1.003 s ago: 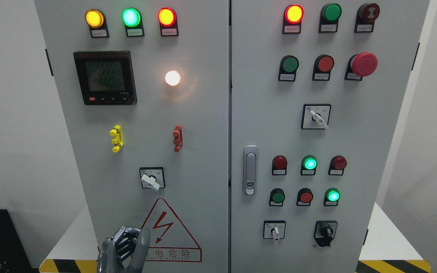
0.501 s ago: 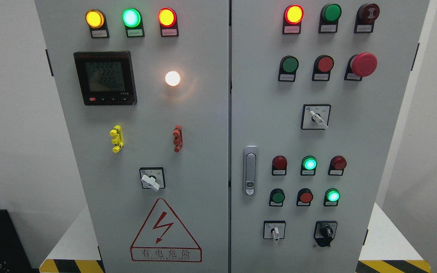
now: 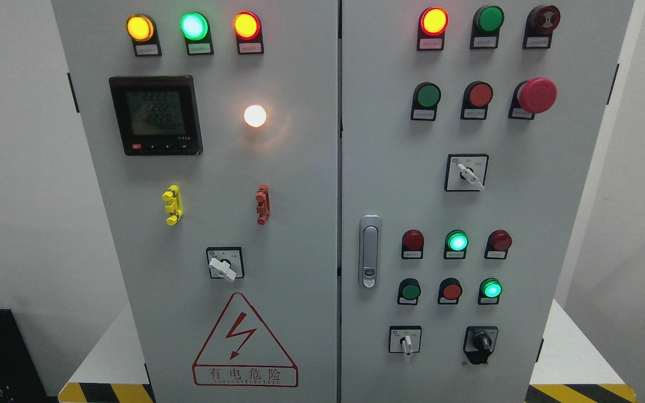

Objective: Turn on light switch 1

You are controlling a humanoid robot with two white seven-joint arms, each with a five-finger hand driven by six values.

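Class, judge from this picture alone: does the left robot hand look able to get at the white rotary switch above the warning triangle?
Probably yes, but unproven: the white rotary switch sits low on the left door with nothing covering it. Neither robot hand is in view, so actual reach cannot be checked.

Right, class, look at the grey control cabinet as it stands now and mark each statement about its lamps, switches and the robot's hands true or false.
1. The round white lamp beside the black digital meter is lit. True.
2. A robot hand touches the white rotary switch on the left door. False: no hand is in view.
3. The red mushroom-shaped stop button is on the right door. True.
4. The yellow clip sits to the right of the red clip. False: it sits to the left.
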